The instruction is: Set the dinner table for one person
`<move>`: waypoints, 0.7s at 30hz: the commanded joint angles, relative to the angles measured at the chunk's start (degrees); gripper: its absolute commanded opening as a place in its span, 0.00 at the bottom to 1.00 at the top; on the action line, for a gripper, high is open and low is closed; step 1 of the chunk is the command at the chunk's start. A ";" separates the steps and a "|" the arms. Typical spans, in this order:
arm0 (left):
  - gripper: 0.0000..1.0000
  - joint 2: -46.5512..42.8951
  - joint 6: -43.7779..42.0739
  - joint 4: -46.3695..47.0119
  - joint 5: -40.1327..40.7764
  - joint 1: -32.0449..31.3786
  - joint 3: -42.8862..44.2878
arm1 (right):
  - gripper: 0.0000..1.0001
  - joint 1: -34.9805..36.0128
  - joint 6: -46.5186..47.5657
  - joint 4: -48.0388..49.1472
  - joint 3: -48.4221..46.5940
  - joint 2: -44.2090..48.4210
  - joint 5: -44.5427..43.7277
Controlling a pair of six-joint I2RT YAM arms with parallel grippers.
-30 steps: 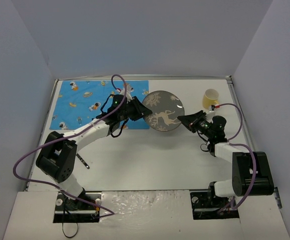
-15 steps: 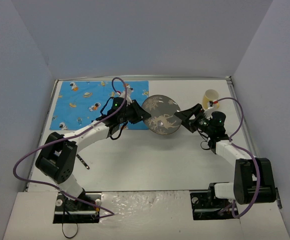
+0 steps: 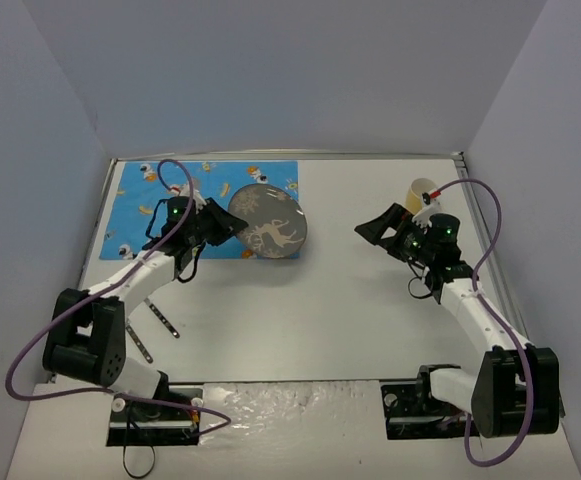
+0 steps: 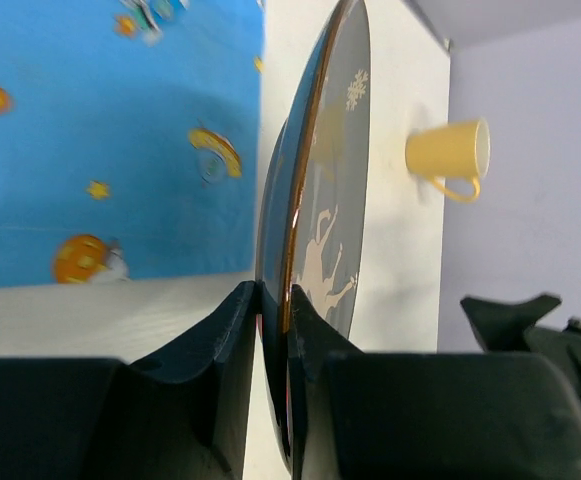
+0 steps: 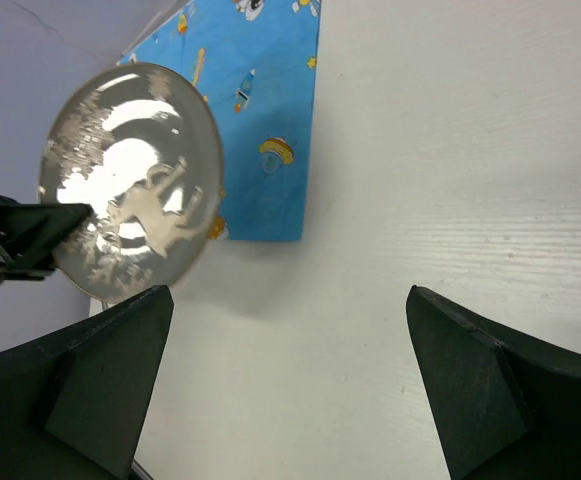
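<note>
A dark round plate (image 3: 267,222) with a pale reindeer pattern hangs tilted over the right edge of the blue cartoon-print mat (image 3: 185,205), above the white dinner table (image 3: 370,320). My left gripper (image 3: 232,228) is shut on its left rim. In the left wrist view the plate (image 4: 315,200) stands edge-on between the fingers of the left gripper (image 4: 275,295). My right gripper (image 3: 375,232) hangs open over bare table, well right of the plate and empty. The right wrist view has the right gripper (image 5: 290,300) wide open, the plate (image 5: 130,180) far off at the left.
A yellow mug (image 3: 422,195) stands upright at the back right, close behind the right arm. Two dark utensils (image 3: 160,318) lie near the left arm at the front left. Grey walls enclose the table on three sides.
The right gripper opened, let go of the plate's right rim and drew back to the right. The left gripper carried the plate leftward to the mat's edge.
</note>
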State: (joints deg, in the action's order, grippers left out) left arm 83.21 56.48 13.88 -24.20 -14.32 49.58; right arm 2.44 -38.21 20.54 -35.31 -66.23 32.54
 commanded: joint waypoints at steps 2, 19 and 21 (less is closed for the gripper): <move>0.00 -7.75 3.94 12.99 -5.48 9.87 1.58 | 1.00 -0.15 4.80 -1.90 -1.61 3.38 -0.74; 0.00 14.78 14.36 29.89 -11.75 25.66 10.26 | 1.00 -0.68 8.23 -2.17 -1.43 3.13 4.02; 0.00 17.41 14.46 30.68 -11.67 26.03 11.99 | 1.00 -0.86 8.59 -2.18 -1.51 3.04 4.38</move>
State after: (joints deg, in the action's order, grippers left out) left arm 100.80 66.99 28.99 -31.40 10.92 54.39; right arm 2.19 -31.36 15.72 -35.31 -63.70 34.65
